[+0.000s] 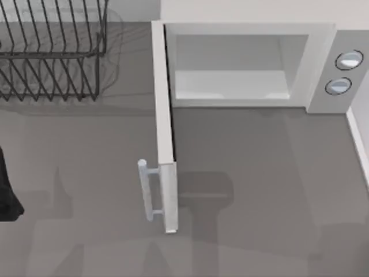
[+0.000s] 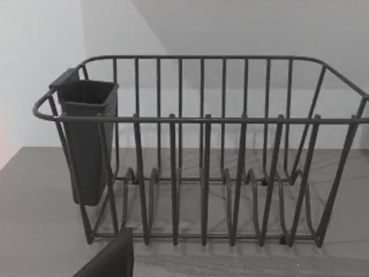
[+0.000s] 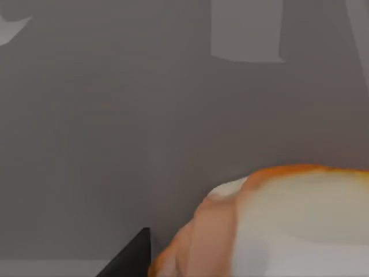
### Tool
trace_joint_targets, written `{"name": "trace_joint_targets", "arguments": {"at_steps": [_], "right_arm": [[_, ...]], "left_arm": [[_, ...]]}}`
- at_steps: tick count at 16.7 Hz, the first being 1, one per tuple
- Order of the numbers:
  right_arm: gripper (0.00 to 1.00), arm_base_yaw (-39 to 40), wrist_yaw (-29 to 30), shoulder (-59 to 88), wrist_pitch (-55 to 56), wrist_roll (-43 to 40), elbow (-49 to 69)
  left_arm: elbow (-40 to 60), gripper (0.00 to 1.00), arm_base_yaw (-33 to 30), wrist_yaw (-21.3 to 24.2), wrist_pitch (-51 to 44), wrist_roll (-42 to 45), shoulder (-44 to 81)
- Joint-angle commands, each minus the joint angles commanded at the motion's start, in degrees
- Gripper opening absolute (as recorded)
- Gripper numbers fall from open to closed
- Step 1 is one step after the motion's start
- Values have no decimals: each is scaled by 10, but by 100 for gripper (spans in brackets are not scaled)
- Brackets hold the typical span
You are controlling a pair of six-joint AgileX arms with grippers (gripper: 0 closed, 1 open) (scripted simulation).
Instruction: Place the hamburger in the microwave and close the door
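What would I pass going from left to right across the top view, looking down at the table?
A dark arm part at the left edge, the black wire dish rack, the silver bar handle, the open door, the microwave's pale cavity, then its two round knobs.

Hamburger (image 3: 277, 225) cut off by the right wrist view's lower and right edges, pressed too close for shape. Beside it, a dark end effector finger (image 3: 130, 259), mostly cropped. Dish rack (image 1: 52, 52), left of the microwave (image 1: 248, 63), clipped by top view's edges.
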Motion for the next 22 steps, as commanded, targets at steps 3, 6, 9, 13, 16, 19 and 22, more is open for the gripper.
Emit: {"name": "trace_joint_targets", "arguments": {"at_steps": [3,6,9,13,16,19,22], "right_arm": [[0,0,0,0,0,0,0],[0,0,0,-42,-75,16,39],[0,0,0,-61,-134,12,78],[0,-2,1,-103,-271,10,152],[0,-2,1,-133,-328,12,195],[0,-2,1,-140,-337,12,202],[0,-1,1,-137,-335,13,201]], "left_arm": [[0,100,0,0,0,0,0],[0,100,0,0,0,0,0],[0,100,0,0,0,0,0],[0,100,0,0,0,0,0],[0,100,0,0,0,0,0],[0,100,0,0,0,0,0],[0,100,0,0,0,0,0]]}}
